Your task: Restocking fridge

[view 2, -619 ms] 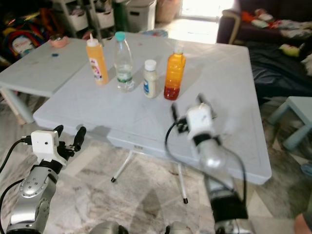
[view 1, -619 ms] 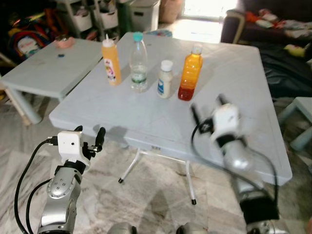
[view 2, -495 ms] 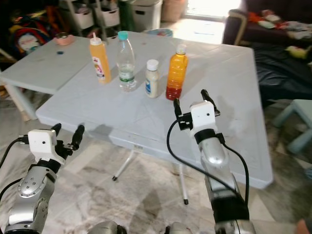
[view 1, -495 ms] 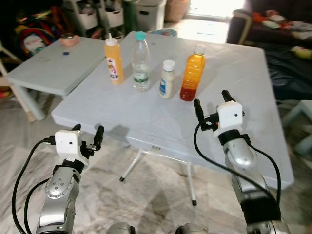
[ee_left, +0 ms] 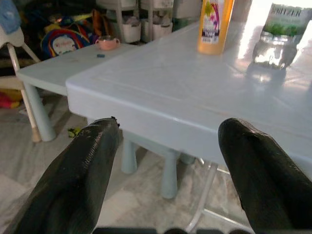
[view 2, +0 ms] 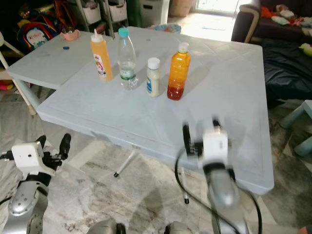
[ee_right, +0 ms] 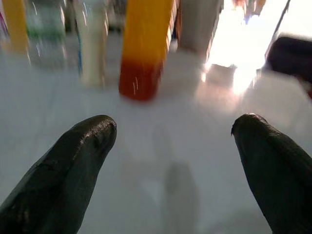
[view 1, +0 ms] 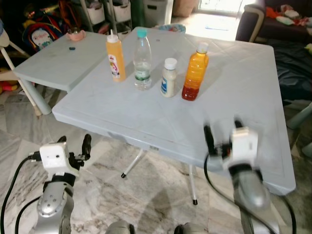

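Note:
Four bottles stand in a row on the pale blue table (view 1: pixel 146 117): a yellow squeeze bottle (view 1: pixel 115 61), a clear water bottle with a teal cap (view 1: pixel 142 61), a small white bottle (view 1: pixel 168 78) and an orange juice bottle (view 1: pixel 194 73). My right gripper (view 1: pixel 222 131) is blurred and open over the table's near right part, well short of the juice bottle (ee_right: pixel 144 48), which it faces. My left gripper (view 1: pixel 74 142) hangs open in front of the table's near left corner, a little above the height of the top; the yellow bottle (ee_left: pixel 214 24) is far ahead of it. Neither holds anything.
A lower pale table (view 1: pixel 58 63) with a pink cup (view 1: pixel 74 34) stands at the left. A dark sofa (view 1: pixel 287 19) is at the back right and a light blue stool (view 1: pixel 303 117) at the right. White folding legs (view 1: pixel 134 163) stand under the table on marbled floor.
My right gripper has dropped back toward me over the table and is now blurred. My left gripper has shifted a little. The bottles have not moved.

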Controlling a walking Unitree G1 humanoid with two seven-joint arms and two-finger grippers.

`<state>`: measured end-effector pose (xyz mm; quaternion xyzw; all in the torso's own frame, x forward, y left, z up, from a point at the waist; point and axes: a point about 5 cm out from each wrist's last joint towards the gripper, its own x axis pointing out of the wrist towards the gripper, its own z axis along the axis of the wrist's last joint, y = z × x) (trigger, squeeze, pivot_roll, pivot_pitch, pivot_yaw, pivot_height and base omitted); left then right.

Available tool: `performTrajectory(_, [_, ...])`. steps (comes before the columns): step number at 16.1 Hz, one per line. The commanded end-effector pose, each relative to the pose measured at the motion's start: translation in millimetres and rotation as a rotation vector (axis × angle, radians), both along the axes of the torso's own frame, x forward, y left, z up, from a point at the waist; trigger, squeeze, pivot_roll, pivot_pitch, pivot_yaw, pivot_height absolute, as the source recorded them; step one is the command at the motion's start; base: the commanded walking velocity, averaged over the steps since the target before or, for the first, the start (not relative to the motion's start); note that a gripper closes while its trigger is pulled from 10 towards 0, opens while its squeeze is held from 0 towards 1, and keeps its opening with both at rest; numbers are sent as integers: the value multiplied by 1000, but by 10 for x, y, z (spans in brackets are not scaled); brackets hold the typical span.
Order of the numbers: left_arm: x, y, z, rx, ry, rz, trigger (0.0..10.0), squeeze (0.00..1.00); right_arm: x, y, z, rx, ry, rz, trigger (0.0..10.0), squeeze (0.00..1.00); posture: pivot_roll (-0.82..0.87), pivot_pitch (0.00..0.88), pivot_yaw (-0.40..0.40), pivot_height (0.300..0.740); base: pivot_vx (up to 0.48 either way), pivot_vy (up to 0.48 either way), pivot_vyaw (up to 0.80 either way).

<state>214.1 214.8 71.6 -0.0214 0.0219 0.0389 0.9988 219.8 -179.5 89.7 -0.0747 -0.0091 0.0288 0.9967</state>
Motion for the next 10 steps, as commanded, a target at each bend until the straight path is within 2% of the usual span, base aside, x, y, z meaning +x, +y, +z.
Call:
performTrajectory(1, [20, -57, 41, 1, -18, -25, 10000, 0, 7, -48, 9, 19, 1, -23, 10000, 0, 41, 0, 36, 740, 0, 0, 0])
performTrajectory(4, [96, -124, 106, -6, -54, -51, 10000, 0, -12, -62, -50, 5, 27, -28, 10000, 0, 43, 0, 40, 740, 0, 0, 0])
performTrajectory(8, [165, -192, 141, -22, -71, -85, 10000, 0, 73, -31, 22, -8, -9, -9, 10000, 0, 33, 0, 43, 740, 283, 0, 0])
performTrajectory(10, [180, -211, 137, -27, -73, -89, 10000, 0, 107, -37, 54, -12, -20, -6, 10000, 0, 30, 0, 39, 740, 339, 0, 416])
